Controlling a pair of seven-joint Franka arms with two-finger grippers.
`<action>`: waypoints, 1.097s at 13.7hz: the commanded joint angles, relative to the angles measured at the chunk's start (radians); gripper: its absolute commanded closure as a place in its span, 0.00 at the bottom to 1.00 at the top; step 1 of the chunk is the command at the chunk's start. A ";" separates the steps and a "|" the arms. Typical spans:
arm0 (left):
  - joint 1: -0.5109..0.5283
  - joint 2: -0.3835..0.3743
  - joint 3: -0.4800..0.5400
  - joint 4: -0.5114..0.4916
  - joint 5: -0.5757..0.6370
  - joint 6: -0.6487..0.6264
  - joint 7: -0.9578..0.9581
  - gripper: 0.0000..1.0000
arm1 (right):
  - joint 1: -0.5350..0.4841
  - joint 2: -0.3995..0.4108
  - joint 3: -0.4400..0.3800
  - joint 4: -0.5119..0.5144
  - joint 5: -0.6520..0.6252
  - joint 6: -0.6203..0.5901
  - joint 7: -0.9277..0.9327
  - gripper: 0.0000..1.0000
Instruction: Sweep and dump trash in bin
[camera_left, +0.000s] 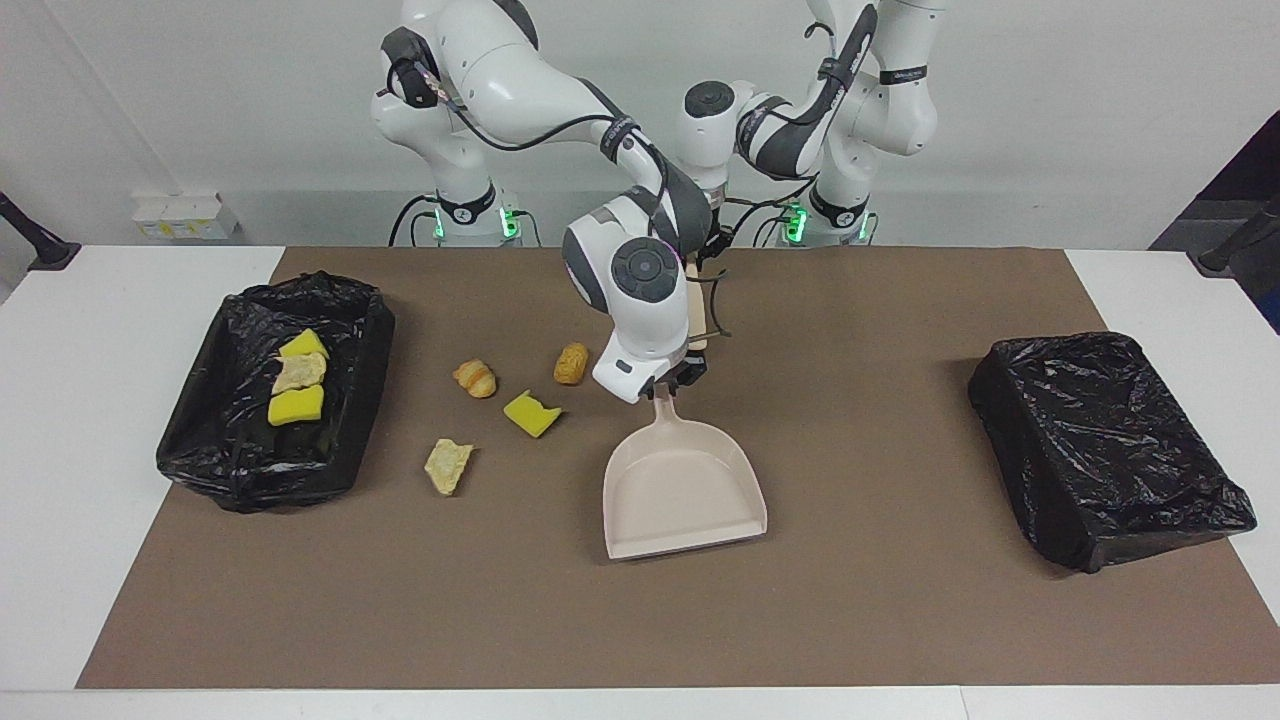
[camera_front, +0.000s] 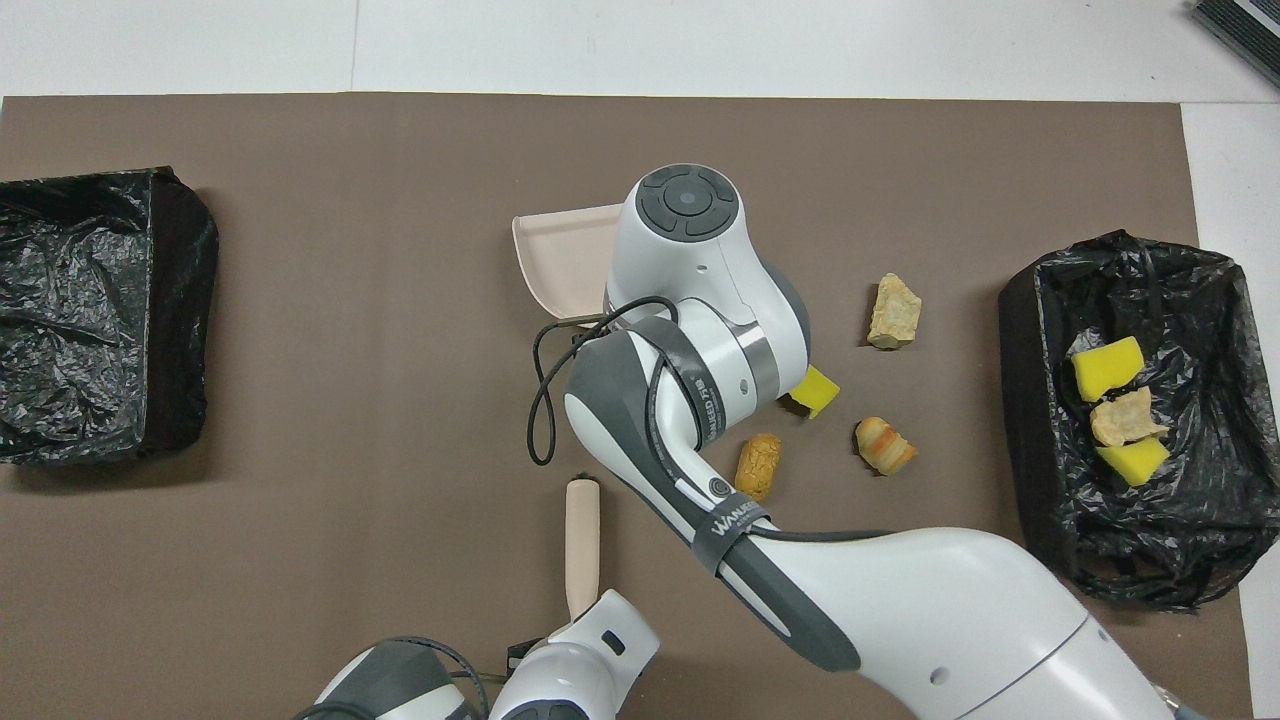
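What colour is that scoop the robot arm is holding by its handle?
The dustpan is a pale beige-pink, plain with no pattern. The facing view shows it best.

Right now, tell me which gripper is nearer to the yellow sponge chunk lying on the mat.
Right. The right gripper grips the dustpan handle just beside the yellow sponge chunk, toward the left arm's end. The left gripper, holding the brush, sits much closer to the robots.

White wall (camera_left: 1050, 120), white table (camera_left: 60, 480), perhaps a brown mat (camera_left: 860, 600).
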 joint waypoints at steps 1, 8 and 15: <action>-0.062 -0.021 0.015 -0.023 -0.027 0.020 -0.060 1.00 | 0.028 0.055 0.002 0.071 0.029 -0.001 0.067 1.00; -0.136 -0.005 0.017 -0.026 -0.027 0.018 -0.094 1.00 | 0.028 0.032 0.003 -0.010 0.041 0.086 0.149 1.00; -0.051 0.009 0.028 0.052 -0.027 -0.130 -0.060 0.00 | 0.031 -0.011 0.003 -0.041 -0.008 0.085 0.101 0.00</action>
